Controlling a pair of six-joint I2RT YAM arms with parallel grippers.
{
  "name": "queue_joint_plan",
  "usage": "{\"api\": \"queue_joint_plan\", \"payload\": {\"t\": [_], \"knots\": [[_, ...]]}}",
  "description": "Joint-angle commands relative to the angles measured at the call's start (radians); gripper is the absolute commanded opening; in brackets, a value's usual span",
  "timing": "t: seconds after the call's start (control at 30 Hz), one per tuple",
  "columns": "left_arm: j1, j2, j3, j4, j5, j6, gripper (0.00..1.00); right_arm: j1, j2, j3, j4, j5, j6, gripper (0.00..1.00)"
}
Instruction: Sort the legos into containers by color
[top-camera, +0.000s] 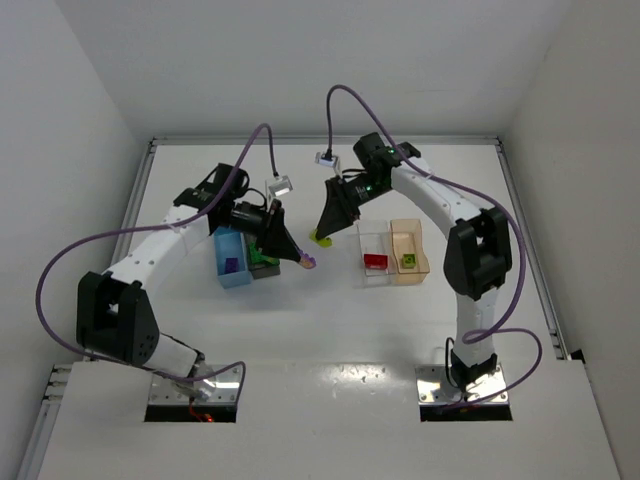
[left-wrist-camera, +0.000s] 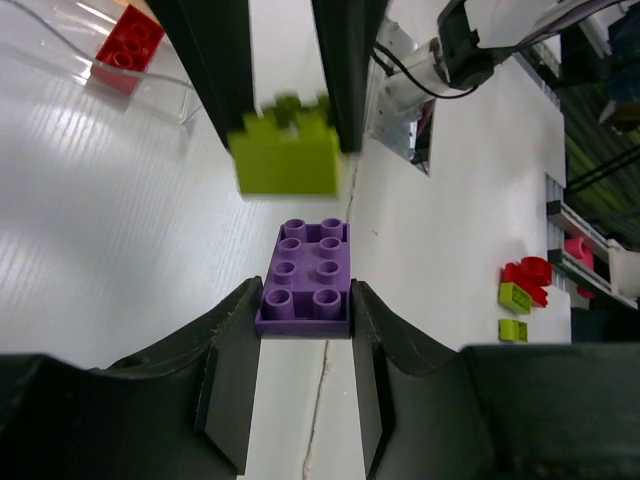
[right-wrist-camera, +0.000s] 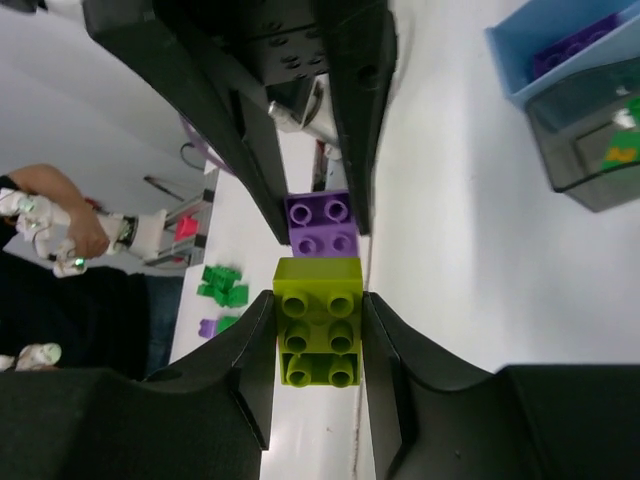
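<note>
My left gripper (top-camera: 305, 262) is shut on a purple lego (left-wrist-camera: 307, 278), held by its sides between the fingers. My right gripper (top-camera: 322, 237) is shut on a yellow-green lego (right-wrist-camera: 319, 335). The two grippers face each other tip to tip at the table's middle, the bricks almost touching. The light blue bin (top-camera: 232, 270) holds a purple lego (top-camera: 231, 266). The dark grey bin (top-camera: 264, 270) beside it holds green pieces (right-wrist-camera: 620, 150). The clear bin (top-camera: 374, 240) holds a red lego (top-camera: 376, 261). The tan bin (top-camera: 408, 238) holds a yellow-green lego (top-camera: 407, 262).
The blue and grey bins stand left of the grippers, the clear and tan bins right. Purple cables loop over both arms. Loose bricks (right-wrist-camera: 222, 285) lie on a surface beyond the table, and a person's hand (right-wrist-camera: 60, 215) shows there.
</note>
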Motion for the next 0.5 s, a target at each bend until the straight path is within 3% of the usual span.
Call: {"api": "queue_joint_plan", "payload": {"t": [0.0,0.17,0.33,0.47], "knots": [[0.008,-0.087,-0.045,0.068,-0.046,-0.012,0.0,-0.042,-0.012,0.076,0.032,-0.011,0.011,0.07],[0.008,-0.138,-0.089,0.088,-0.076,-0.03,0.0,-0.119,-0.034,0.089,0.19,0.0,0.165,0.07],[0.008,-0.22,-0.182,0.158,-0.182,-0.122,0.0,-0.194,-0.057,0.103,0.19,0.119,0.146,0.07],[0.008,-0.317,-0.268,0.295,-0.322,-0.232,0.0,-0.252,-0.139,0.0,0.205,0.265,0.137,0.07]]}}
